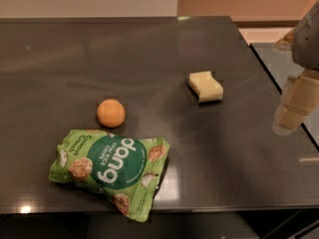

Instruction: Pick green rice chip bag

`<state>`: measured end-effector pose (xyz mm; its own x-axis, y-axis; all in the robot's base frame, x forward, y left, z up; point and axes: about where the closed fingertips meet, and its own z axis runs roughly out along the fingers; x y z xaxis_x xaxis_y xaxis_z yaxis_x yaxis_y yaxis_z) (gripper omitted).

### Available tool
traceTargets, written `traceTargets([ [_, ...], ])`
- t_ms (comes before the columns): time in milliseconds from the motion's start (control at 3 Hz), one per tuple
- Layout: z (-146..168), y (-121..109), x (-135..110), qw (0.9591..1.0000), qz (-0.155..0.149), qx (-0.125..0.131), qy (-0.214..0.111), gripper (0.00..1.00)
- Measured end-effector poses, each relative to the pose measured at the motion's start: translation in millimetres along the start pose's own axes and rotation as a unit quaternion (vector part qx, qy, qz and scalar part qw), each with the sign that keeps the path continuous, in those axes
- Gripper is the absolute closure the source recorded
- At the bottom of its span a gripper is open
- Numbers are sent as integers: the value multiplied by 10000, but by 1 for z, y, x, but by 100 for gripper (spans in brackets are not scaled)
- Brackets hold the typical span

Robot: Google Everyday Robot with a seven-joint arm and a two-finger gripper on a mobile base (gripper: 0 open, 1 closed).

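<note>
The green rice chip bag [112, 170] lies flat near the front edge of the dark table [149, 59], left of centre, with its white "dang" lettering upside down; its lower corner hangs a little over the edge. The gripper [294, 108] hangs at the far right of the view, over the table's right edge, well away from the bag and holding nothing.
An orange ball [110, 113] sits just behind the bag. A pale yellow sponge [205, 86] lies right of centre. A second glossy surface [284, 63] adjoins the table on the right.
</note>
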<state>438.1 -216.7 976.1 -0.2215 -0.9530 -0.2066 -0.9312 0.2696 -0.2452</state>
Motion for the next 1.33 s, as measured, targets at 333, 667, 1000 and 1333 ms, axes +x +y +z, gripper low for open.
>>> traceTargets([
  [333,0,2,-4,10000,-43,-25,-38,0],
  [667,1,17,-27,9990,-311,-188,-270,0],
  [1000,7,45,-67,9955,-686,-386,-529,0],
  [1333,21,73,-103,9908,-1012,-574,-696,0],
])
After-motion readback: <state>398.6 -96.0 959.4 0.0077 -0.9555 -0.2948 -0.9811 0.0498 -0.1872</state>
